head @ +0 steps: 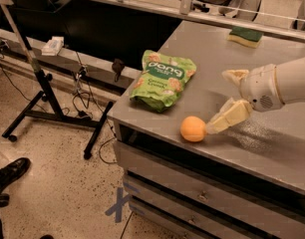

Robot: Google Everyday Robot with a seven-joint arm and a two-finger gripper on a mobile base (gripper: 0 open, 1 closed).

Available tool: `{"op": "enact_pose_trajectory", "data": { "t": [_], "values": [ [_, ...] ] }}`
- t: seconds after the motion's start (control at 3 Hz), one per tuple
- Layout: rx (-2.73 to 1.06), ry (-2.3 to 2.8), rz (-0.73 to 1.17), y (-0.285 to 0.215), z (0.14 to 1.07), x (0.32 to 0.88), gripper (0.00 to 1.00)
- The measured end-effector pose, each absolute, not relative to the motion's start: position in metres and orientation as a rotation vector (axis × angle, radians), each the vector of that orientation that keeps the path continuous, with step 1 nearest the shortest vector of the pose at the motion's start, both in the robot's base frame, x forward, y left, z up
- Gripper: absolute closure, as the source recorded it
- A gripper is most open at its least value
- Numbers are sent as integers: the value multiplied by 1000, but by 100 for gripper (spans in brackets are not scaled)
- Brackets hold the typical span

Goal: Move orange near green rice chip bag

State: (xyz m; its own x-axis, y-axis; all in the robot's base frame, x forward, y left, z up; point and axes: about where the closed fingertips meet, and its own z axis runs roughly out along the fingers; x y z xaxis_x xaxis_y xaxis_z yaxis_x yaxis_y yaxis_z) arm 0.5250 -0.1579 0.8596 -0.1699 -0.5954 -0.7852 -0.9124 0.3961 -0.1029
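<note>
The orange [193,129] sits on the grey table [272,143] near its front edge. The green rice chip bag [164,78] lies flat a short way to the orange's back left, with bare tabletop between them. My gripper [217,101] is just right of the orange, low over the table, open and empty. Its lower finger [227,117] points at the orange and its tip is at the orange's right side. Its upper finger [235,76] is farther back.
A green-and-yellow sponge [246,36] lies at the table's far edge. The table's left edge drops to the floor, where a black stand [43,91] with cables stands. Drawers [202,195] run below the front edge. A shoe [8,176] is at lower left.
</note>
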Motion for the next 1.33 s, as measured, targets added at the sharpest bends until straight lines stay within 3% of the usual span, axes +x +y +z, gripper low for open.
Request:
{"op": "enact_pose_trajectory", "data": {
  "t": [1.33],
  "values": [
    [-1245,1903,429,-209,875,533,0]
  ]
}}
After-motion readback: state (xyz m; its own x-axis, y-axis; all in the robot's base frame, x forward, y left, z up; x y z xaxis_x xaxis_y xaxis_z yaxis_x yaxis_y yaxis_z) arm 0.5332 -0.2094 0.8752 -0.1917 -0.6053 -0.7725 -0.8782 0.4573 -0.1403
